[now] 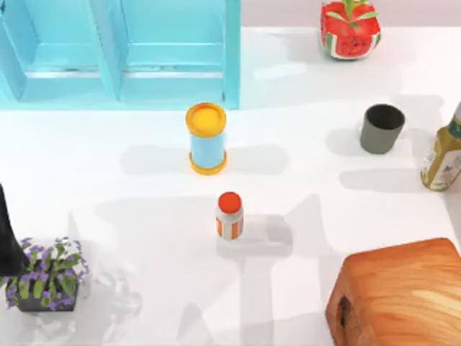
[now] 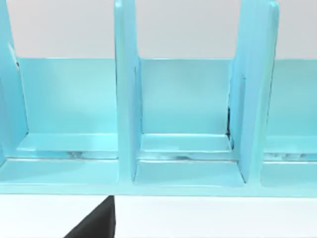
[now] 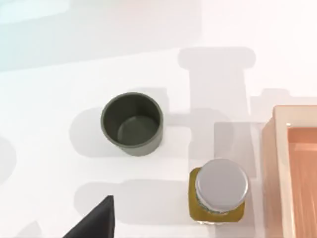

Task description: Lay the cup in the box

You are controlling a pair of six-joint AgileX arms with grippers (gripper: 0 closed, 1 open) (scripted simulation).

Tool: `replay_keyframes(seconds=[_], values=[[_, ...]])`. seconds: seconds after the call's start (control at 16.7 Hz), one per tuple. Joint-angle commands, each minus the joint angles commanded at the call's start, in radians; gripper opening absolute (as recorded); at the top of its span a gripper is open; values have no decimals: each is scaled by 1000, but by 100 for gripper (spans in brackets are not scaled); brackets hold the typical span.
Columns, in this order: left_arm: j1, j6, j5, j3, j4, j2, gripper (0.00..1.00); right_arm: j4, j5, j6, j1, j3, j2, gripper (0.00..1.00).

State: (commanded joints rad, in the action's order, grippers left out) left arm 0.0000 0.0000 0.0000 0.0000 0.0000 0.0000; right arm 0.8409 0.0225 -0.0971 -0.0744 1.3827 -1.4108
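Standing upright on the white tabletop [image 1: 144,238], toward the right side: the cup [image 1: 382,128], dark grey-green, mouth up, nothing inside. Seen from above in the right wrist view as well [image 3: 132,124], dark within. Not in the box [image 1: 400,299], which sits off to the right, beyond the bottle, well apart from the cup. One pale wall of that box [image 3: 280,163] at the edge of the right wrist view.

Just beside the cup, at the right edge: a yellow-brown bottle [image 1: 443,155], upright, silver-capped [image 3: 220,191], close to the box wall but apart from the cup.

Near the middle: a blue can [image 1: 207,138] with a yellow lid, upright. A little nearer than it, a small orange-striped bottle [image 1: 230,215] with a red cap. At the far edge, a watermelon-patterned pot [image 1: 350,30]. At the near left, a pot of purple flowers [image 1: 45,282].

Across the far left: a light blue rack [image 1: 122,50] with upright dividers, facing the left wrist camera [image 2: 188,148].

Left arm [image 1: 7,238] parked at the left edge, beside the flowers. Of the left tool [image 2: 94,223], just a dark wedge; wide or narrow, cannot tell. Same for the right tool [image 3: 94,223], poised above the cup and bottle; state cannot be told. Nothing held.
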Motion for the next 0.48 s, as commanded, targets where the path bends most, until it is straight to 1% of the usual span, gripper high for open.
replay_keyframes(seconds=[0.18,0.48], values=[[0,0,0,0,0,0,100,114,-15,-58,1,151,-162,100],[0,0,0,0,0,0,100,271,-23,-132,-32,504,-464,100]])
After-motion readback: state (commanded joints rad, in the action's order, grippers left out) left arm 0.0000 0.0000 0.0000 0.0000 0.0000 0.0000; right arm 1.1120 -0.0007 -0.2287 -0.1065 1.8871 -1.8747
